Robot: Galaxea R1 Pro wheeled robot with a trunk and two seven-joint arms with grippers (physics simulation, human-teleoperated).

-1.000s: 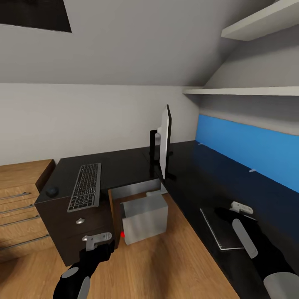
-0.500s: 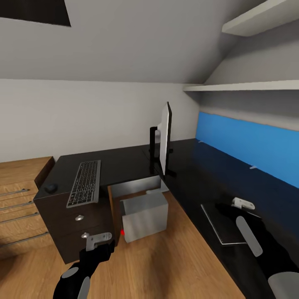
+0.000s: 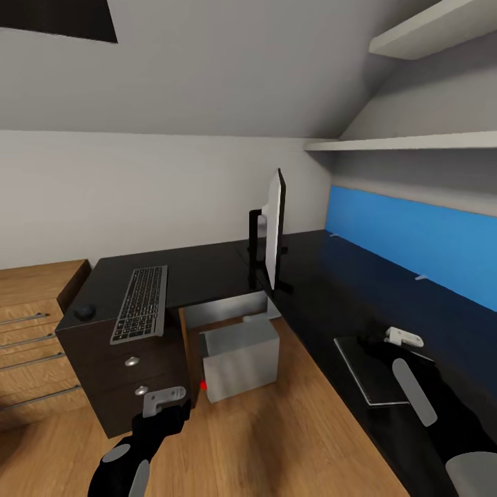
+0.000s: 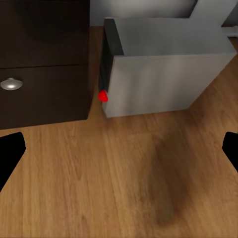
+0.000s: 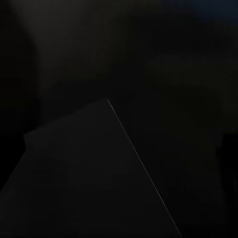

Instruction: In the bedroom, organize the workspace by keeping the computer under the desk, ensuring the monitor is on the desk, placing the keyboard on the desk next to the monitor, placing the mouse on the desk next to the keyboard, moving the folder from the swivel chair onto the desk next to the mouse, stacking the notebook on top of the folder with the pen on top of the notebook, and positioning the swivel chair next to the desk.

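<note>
Computer, boxy light grey tower w/ red front button (image 3: 241, 363), stands on light wood floor (image 3: 276, 442) under long black-topped L-shaped bench (image 3: 207, 276), just beside its dark drawers. Large thin flat monitor (image 3: 275, 235) upright on bench; slim black-keyed keyboard (image 3: 141, 304) well apart from it, small black mouse (image 3: 85, 312) near keyboard at bench corner. Thin dark grey notebook (image 3: 369, 369) flat on bench. Right tool (image 3: 404, 338) hovers over notebook, can't tell its spread. Left tool (image 4: 119, 148) spread wide, holding nothing, above floor near tower.
</note>
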